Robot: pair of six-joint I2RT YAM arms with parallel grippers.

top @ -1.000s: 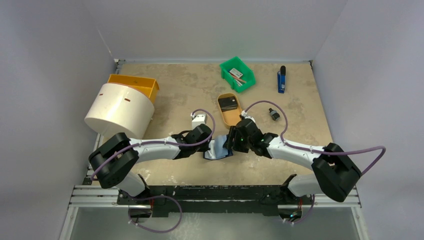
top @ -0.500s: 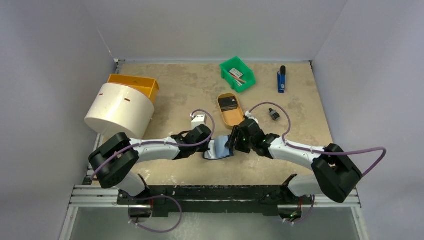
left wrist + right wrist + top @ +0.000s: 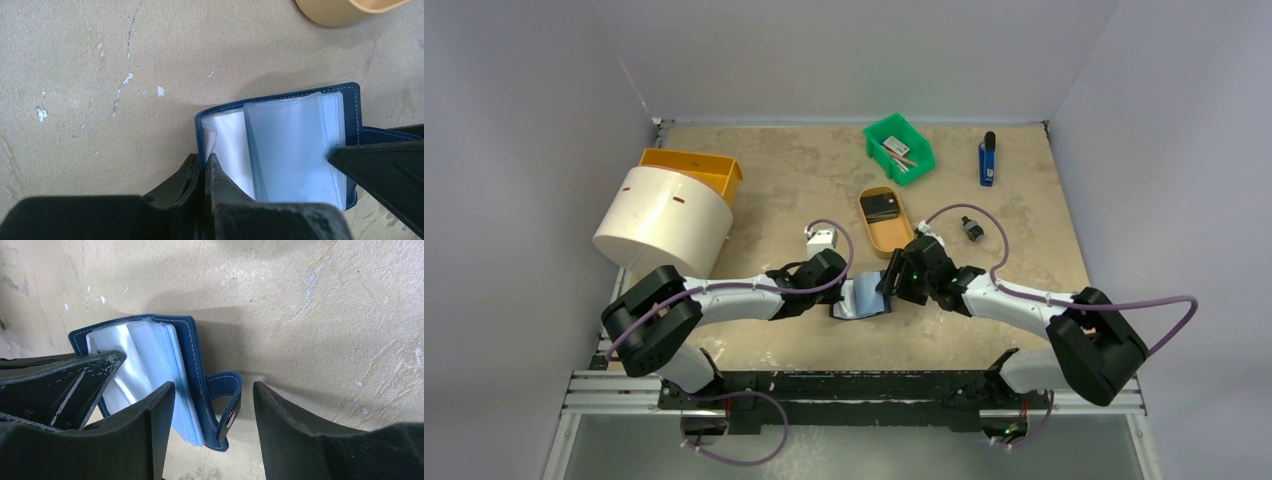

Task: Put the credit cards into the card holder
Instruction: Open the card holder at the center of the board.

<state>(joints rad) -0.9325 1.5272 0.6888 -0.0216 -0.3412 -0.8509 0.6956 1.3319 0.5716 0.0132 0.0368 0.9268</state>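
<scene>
The navy-blue card holder lies open on the table between my two grippers, its pale blue sleeves showing. My left gripper is shut on the holder's left cover edge, seen in the left wrist view next to the sleeves. My right gripper is open. In the right wrist view its jaws straddle the holder's right edge and snap tab, the left finger over the sleeves. Card-like flat pieces lie in the green bin; I cannot tell if they are the credit cards.
A tan oval tray holding a black block stands just behind the holder. A small white object sits by my left wrist. A white cylinder and orange bin are at the left. A blue object and small black item are at the right.
My right gripper has shifted slightly to the right and back at the holder's right edge. The left gripper keeps its hold and has not moved.
</scene>
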